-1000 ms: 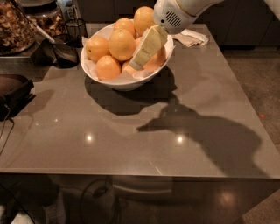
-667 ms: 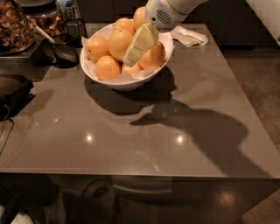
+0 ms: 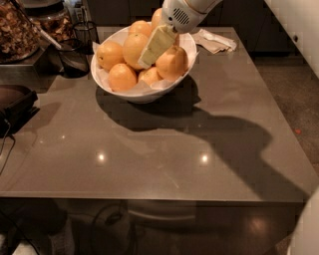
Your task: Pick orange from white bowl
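Observation:
A large white bowl (image 3: 172, 90) with white paper lining stands at the back of the grey table and holds several oranges. My gripper (image 3: 149, 56) reaches down from the top of the view over the bowl's middle. Its pale fingers (image 3: 155, 45) point down and left, hovering above a tall orange (image 3: 133, 47) and beside another orange (image 3: 172, 62). Other oranges (image 3: 110, 54) lie at the left and front (image 3: 122, 76). The white arm housing (image 3: 180, 14) partly hides an orange at the back of the bowl.
The grey table (image 3: 159, 149) stretches toward me in front of the bowl. A crumpled white napkin (image 3: 215, 41) lies at the back right. A dark wire basket (image 3: 75, 52) and jars stand at the back left. A dark object (image 3: 15, 107) sits at the left edge.
The gripper has moved left over the bowl, from its right side to its middle, and is still moving above the oranges. The bowl and oranges have not shifted.

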Controlling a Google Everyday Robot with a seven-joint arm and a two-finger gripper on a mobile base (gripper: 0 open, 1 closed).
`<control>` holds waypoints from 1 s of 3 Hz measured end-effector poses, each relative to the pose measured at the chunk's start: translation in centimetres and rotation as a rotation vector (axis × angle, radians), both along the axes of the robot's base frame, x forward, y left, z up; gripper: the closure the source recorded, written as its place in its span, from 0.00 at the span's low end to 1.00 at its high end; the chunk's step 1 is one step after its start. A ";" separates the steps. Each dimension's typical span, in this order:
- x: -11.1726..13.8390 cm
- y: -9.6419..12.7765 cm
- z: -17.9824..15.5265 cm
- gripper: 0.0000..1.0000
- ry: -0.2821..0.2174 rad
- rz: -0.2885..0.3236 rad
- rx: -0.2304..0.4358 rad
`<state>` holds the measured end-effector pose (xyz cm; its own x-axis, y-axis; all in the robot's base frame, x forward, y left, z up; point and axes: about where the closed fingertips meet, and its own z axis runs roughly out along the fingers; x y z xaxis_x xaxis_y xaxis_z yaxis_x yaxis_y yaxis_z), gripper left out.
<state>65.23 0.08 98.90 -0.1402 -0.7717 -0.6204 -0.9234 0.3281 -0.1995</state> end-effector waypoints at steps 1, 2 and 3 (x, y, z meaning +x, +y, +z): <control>1.1 0.0 -0.3 0.27 0.005 -0.003 -0.015; 2.2 0.5 -0.5 0.26 0.006 0.011 -0.027; 3.0 1.8 -0.8 0.25 0.020 0.037 -0.042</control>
